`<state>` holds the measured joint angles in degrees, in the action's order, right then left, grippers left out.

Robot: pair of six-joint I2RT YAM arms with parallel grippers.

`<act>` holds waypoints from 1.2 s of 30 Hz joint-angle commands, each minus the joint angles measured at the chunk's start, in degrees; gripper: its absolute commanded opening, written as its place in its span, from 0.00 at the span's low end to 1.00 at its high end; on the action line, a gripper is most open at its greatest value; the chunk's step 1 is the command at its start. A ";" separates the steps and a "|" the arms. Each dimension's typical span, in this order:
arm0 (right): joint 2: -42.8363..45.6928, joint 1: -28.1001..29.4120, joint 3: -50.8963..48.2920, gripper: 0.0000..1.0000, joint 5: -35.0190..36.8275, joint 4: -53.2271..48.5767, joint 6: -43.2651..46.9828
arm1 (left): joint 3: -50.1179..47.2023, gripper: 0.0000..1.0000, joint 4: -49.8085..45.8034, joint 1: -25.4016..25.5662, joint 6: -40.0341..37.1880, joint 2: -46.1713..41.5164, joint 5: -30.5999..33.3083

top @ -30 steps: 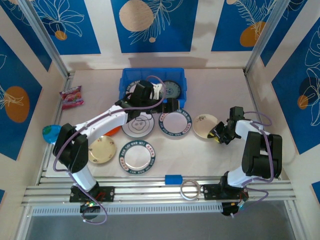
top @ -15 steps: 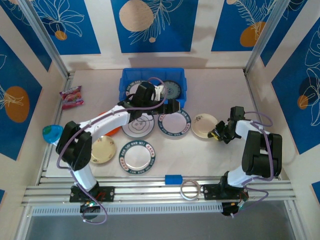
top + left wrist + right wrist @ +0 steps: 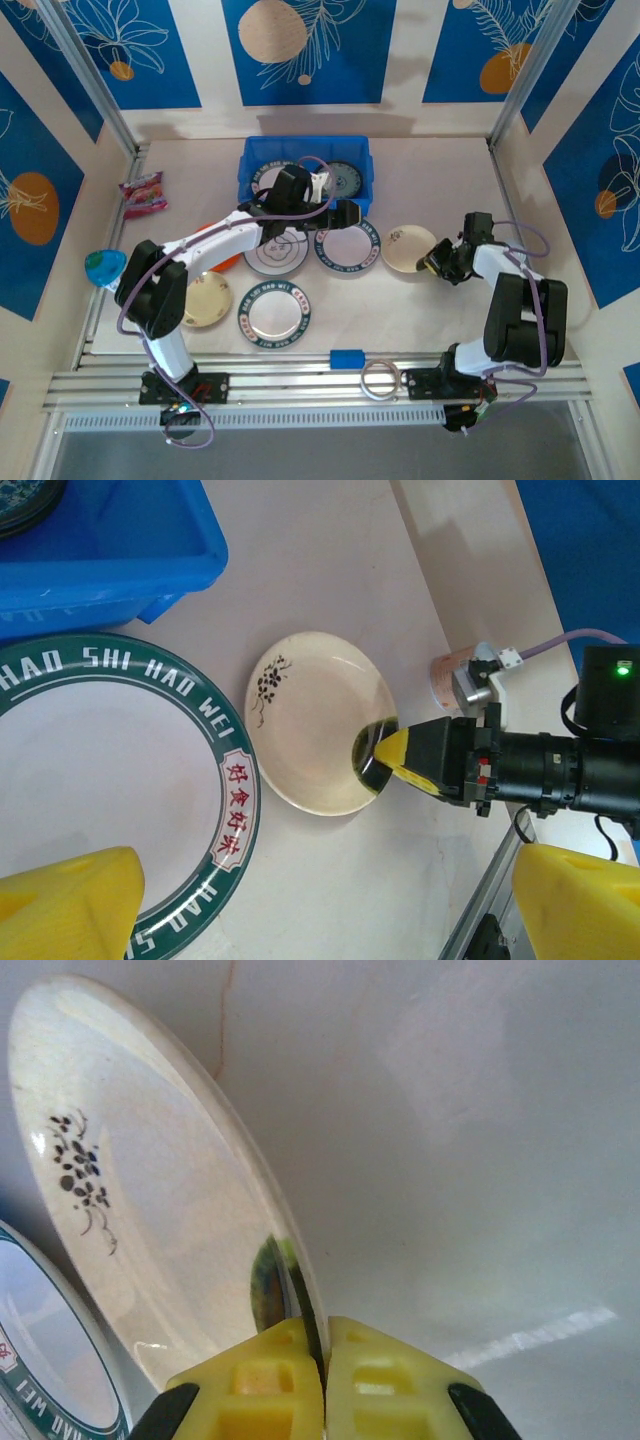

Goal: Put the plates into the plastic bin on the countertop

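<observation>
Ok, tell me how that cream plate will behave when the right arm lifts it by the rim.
The cream plate looks stiff and glossy, so it may slip. The right arm's fingers pinch only its rim edge, so it will likely droop or pivot. It looks ceramic; a drop could chip it.

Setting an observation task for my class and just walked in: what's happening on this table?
The right pincer is shut on the rim of the cream flower-sprig plate. The left pincer hangs open over a green-lettered plate beside the blue plastic bin, which holds a patterned plate. Several other plates lie on the countertop.
</observation>
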<state>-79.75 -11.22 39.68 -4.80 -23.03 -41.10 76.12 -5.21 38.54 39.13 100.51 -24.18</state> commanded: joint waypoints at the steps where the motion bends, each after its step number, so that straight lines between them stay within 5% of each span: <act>1: 4.93 -0.29 0.39 0.00 4.62 -6.10 -0.84 | 0.27 0.95 1.48 -0.25 -0.49 -0.04 -1.54; 11: 17.23 0.70 7.31 0.00 2.86 -13.44 -0.04 | -0.61 0.90 1.71 -0.31 -1.54 -1.89 -1.04; 22: 11.24 11.57 15.96 0.00 -11.52 -10.67 1.48 | -1.23 0.74 2.40 -1.04 0.19 -2.51 -1.39; 36: 4.58 17.62 22.19 0.00 -16.54 -8.74 3.88 | -2.68 0.45 0.26 -3.65 -0.28 -4.84 2.13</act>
<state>-74.32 5.72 59.92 -17.12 -33.45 -38.65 73.73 -4.34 35.57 39.90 98.17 -23.20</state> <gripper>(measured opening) 0.060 0.472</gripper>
